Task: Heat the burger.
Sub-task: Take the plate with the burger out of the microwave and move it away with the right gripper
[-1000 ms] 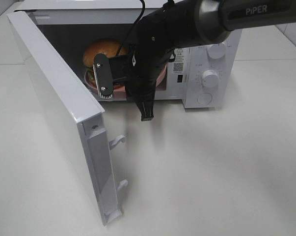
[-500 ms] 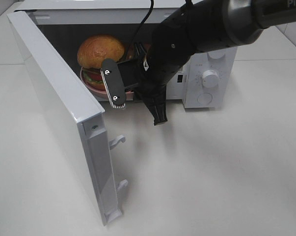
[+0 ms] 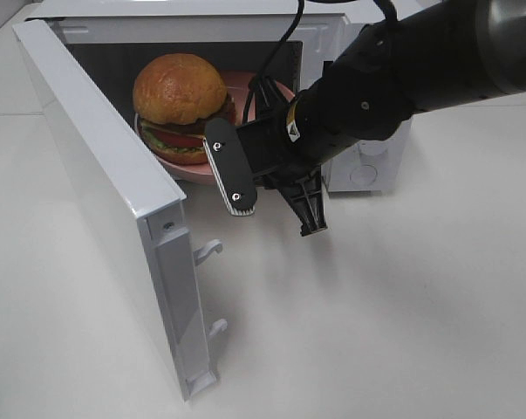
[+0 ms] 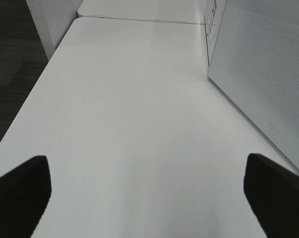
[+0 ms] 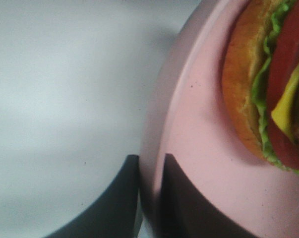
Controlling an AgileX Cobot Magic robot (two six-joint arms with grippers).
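The burger (image 3: 180, 92), with its glossy domed bun, sits on a round pink plate (image 3: 191, 171) in the mouth of the open white microwave (image 3: 158, 10). My right gripper (image 3: 264, 109) reaches in from the right. In the right wrist view its two dark fingers (image 5: 122, 198) are shut on the plate's rim (image 5: 189, 139). The burger (image 5: 273, 89) lies just beyond them, showing lettuce, tomato and cheese. My left gripper (image 4: 149, 198) is open over bare table outside the microwave door, with nothing between its fingers.
The microwave door (image 3: 97, 175) swings out to the left toward the table's front, latch hooks facing right. Its meshed outer face (image 4: 263, 74) shows in the left wrist view. My right arm covers most of the control panel (image 3: 363, 175).
The plate with the burger has come up and forward, toward the microwave's opening. My right arm has swung right and lower in the high view. The left gripper stays open.
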